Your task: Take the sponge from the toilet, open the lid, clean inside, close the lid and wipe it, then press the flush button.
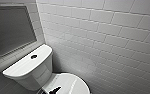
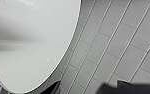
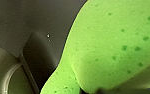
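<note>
Sponge (image 3: 116,42) looks pinched in right gripper (image 3: 102,91): soft, light, squashes easily, so grip mid-body. Left gripper (image 2: 88,89) fingers spread, empty, near the toilet (image 1: 33,67) lid (image 2: 33,45), closed, glossy, likely slippery.

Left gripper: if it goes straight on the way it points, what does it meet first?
Probably the grey tiles beside the lid; the left gripper points just past the lid's rim, though depth is unclear.
</note>
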